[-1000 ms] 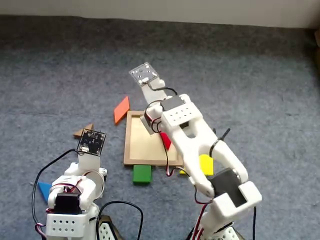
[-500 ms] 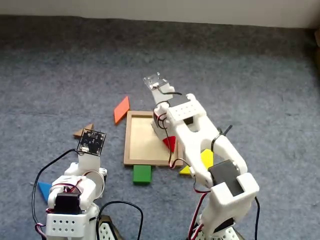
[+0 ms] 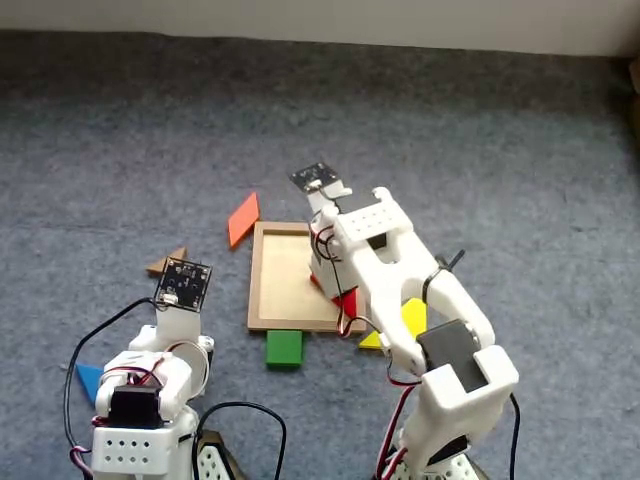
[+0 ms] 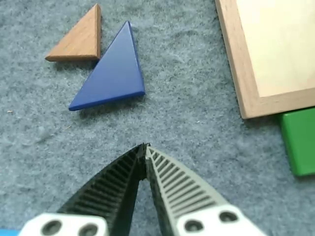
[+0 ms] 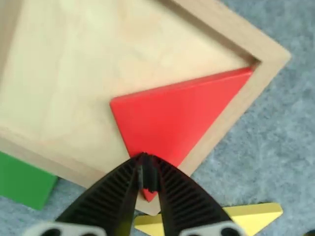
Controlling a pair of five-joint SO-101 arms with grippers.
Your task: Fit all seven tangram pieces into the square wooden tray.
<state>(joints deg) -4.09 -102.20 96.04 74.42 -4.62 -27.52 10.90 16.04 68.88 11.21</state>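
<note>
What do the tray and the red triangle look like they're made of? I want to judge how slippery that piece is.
The tray looks like pale bare wood: faint grain shows on its floor and rim, and the surface is matt. The red triangle is probably wood too, under opaque red paint. Its face is smooth and even with no grain visible, so the core is a guess.

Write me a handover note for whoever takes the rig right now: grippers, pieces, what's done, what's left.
Right gripper: shut on the red triangle, which lies in a corner of the tray with its held tip over the rim.
Left gripper: shut, empty, above the carpet near the dark blue triangle and the brown triangle.
Also outside the tray: green piece, yellow piece, orange piece, light blue piece.
Done: nothing fully seated.
Left: seat red, then the other six.
</note>
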